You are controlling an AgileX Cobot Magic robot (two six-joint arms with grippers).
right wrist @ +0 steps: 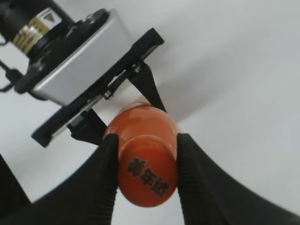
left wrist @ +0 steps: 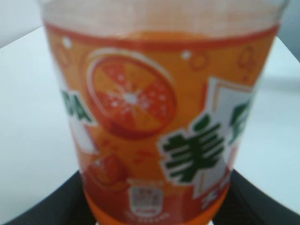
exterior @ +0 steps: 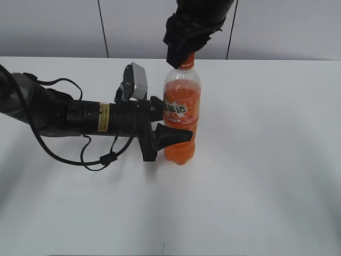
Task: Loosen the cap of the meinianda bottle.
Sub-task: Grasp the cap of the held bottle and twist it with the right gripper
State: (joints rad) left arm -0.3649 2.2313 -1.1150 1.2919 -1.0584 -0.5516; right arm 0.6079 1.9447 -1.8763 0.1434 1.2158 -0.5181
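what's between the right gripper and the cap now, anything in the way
Nothing visible. The right gripper already has its fingers on either side of the cap, pressed against it, while the left gripper holds the meinianda bottle lower down.

Left black tool reaches in horizontally, fingers clamped either side of the orange soda bottle. Right black tool descends vertically, fingers closed against the orange ribbed cap.
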